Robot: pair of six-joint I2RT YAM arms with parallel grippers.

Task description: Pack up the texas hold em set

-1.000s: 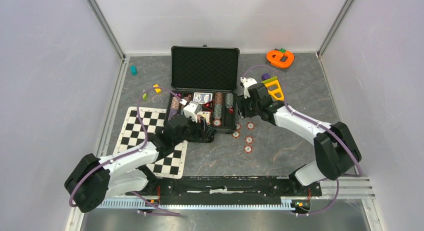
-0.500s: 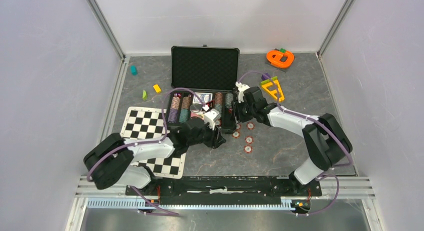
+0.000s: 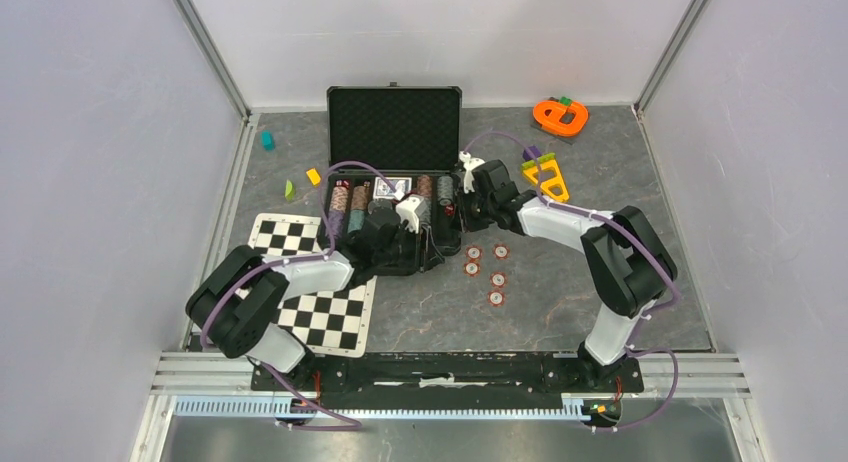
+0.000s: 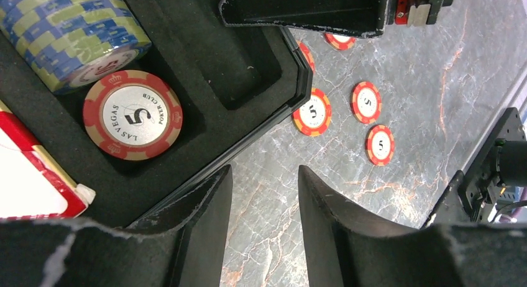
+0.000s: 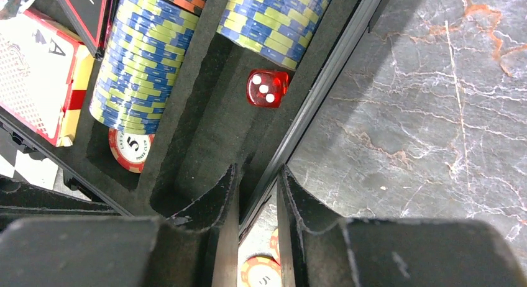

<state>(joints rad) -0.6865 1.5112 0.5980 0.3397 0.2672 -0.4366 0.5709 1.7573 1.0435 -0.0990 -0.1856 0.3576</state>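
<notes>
The black briefcase (image 3: 345,244) lies open at mid table, its foam lid (image 3: 395,127) upright. Coloured chip stacks (image 5: 146,63), card decks (image 5: 34,69), a red die (image 5: 267,88) and a red-white chip (image 4: 132,115) sit in its foam slots. Several red-white chips (image 3: 498,279) lie loose on the table to the right of the case; they also show in the left wrist view (image 4: 366,102). My left gripper (image 3: 415,234) (image 4: 264,170) is open at the case's front right corner, with only table between its fingers. My right gripper (image 3: 462,210) (image 5: 260,170) straddles the case's right wall, jaws nearly closed on the rim.
A black-white checkered mat (image 3: 300,282) lies left of the case under my left arm. An orange toy (image 3: 560,115) and a yellow toy (image 3: 545,175) sit at the back right. Small teal (image 3: 267,139), yellow (image 3: 313,176) and green (image 3: 290,190) blocks lie at the back left.
The briefcase has slid left and a little back. My right gripper moved left with its wall. My left gripper shifted only a little at the front of the case.
</notes>
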